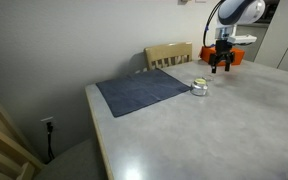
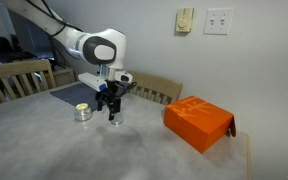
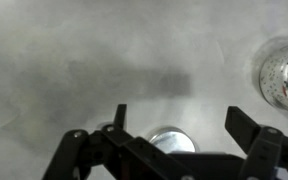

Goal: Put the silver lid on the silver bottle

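Observation:
The silver bottle (image 1: 198,87) is a small squat shiny container on the grey table, beside the blue cloth. It also shows in an exterior view (image 2: 83,112) and at the right edge of the wrist view (image 3: 284,75). The silver lid (image 3: 172,140) lies flat on the table, apart from the bottle. It sits between my fingers and is partly hidden by the gripper body. My gripper (image 3: 182,125) is open and empty, hovering just above the lid. It shows in both exterior views (image 1: 221,66) (image 2: 111,112), a short way from the bottle.
An orange box (image 2: 197,122) lies on the table past the gripper, also seen in an exterior view (image 1: 239,55). A blue cloth (image 1: 144,92) lies next to the bottle. Wooden chairs (image 1: 169,54) stand at the table's edge by the wall.

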Action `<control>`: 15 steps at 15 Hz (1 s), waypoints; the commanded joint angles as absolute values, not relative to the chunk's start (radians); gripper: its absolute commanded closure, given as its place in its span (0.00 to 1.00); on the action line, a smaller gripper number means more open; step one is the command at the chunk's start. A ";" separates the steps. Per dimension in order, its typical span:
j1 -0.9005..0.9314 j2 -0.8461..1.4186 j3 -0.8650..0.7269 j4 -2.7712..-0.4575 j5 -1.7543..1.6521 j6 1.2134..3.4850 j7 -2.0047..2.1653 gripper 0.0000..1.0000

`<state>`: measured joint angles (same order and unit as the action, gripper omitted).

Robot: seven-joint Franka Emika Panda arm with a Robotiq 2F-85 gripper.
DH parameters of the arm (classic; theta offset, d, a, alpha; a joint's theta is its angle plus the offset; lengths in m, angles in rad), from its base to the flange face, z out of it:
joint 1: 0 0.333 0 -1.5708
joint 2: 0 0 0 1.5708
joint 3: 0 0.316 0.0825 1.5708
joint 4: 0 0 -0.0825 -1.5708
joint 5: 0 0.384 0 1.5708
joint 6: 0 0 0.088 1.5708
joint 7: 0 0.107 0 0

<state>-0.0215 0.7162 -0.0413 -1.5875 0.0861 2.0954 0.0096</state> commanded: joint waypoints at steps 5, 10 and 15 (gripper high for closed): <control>-0.048 0.880 -0.024 -1.403 0.090 2.104 0.010 0.00; -0.042 0.995 -0.029 -1.283 0.079 2.083 0.022 0.00; -0.027 1.035 -0.032 -1.225 0.059 2.120 0.025 0.00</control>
